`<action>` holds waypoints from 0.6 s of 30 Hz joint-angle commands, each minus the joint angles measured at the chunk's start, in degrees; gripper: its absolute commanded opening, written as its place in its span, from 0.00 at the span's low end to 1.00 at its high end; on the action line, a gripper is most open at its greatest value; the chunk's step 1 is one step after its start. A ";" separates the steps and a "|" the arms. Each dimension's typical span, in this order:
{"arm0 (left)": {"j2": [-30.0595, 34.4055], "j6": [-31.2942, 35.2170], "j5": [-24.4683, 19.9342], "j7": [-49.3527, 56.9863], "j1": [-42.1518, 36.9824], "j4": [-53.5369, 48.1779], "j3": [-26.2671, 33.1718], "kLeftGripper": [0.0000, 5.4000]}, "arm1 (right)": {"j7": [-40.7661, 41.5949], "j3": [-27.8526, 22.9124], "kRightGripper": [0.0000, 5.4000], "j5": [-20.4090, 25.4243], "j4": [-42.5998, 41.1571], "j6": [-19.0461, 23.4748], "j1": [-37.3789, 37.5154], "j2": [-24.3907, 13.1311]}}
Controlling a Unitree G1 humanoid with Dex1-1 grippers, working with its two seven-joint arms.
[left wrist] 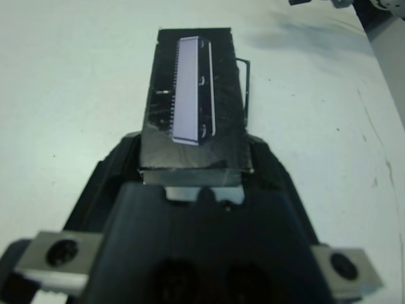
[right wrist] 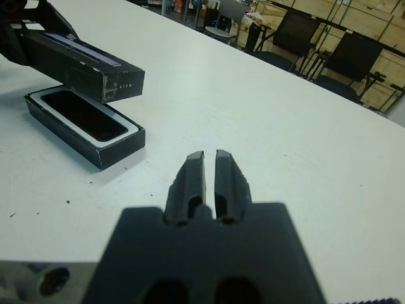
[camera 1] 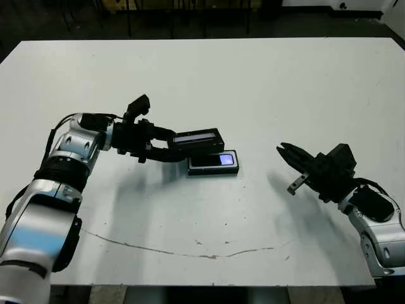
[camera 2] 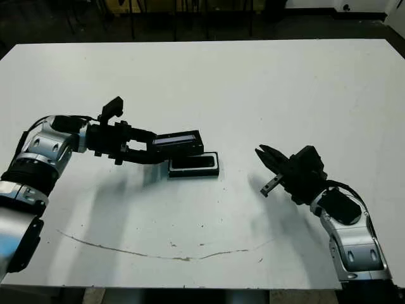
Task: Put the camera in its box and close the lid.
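One box (camera 1: pixel 214 163): shallow black tray, white-lined, on the white table (camera 1: pixel 253 82), with one camera (camera 1: pixel 212 160) lying inside. One lid (camera 1: pixel 198 139): black shell, raised just beside the box, clamped in left gripper (camera 1: pixel 169 144). Right gripper (right wrist: pixel 209 175): empty, fingers together, well apart from the box.

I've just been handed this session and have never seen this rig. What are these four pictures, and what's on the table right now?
It is a two-armed humanoid robot at a white table. The two wide pictures come from its head, looking down; they show the same scene. The other two come from cameras on each wrist, looking along that arm's fingers.

The left gripper holds the lid, a black shell, just above and behind the box. The box rests on the table with its white lining showing and something dark lying inside, likely the camera. The right gripper hovers empty to the side, fingers together.
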 commanded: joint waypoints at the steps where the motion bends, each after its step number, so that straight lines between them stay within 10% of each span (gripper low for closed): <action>1: -0.28 -0.69 1.63 -0.97 -1.01 2.48 -0.22 0.50 | 0.28 -0.20 0.00 0.42 0.01 1.90 0.33 -0.47; 18: -1.42 -0.09 4.93 -7.41 -1.89 5.49 -1.85 0.50 | -0.01 -0.21 0.00 -0.82 -0.16 1.32 0.71 -0.20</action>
